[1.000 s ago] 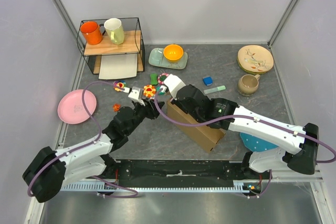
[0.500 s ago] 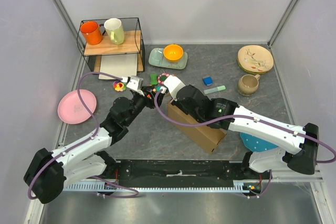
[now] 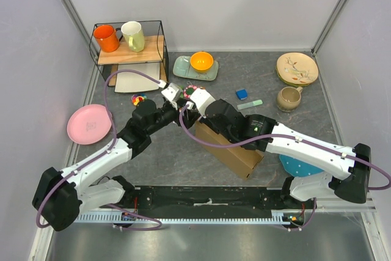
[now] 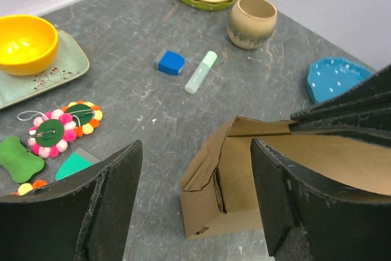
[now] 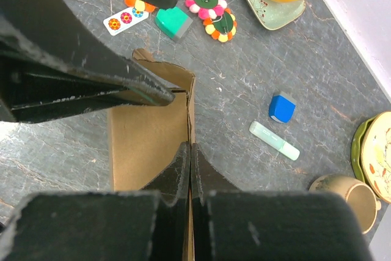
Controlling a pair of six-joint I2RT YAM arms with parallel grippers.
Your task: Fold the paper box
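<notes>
Standing on the surface (image 4: 122, 77), the paper box (image 4: 204, 209) is found partly formed: its walls are raised, its top is uncovered, and one end corner is seen creased and ragged. The right gripper (image 5: 190, 148) is held directly above the box with its fingers pressed fully together, the tips set at the upper edge of a raised wall. It is judged that this wall is being steadied or pushed into line, though whether any cardboard is pinched between the tips cannot be determined. The left gripper (image 4: 197, 151) is held with its fingers spread wide and nothing between them. The box's ragged end lies just ahead of and below it, in line with the gap between the two fingers. This stance is judged to be a preparation for taking or pressing that end wall while the opposite side is braced. Folding is assessed as unfinished, and a risk of tearing at the creased corner is noted.
</notes>
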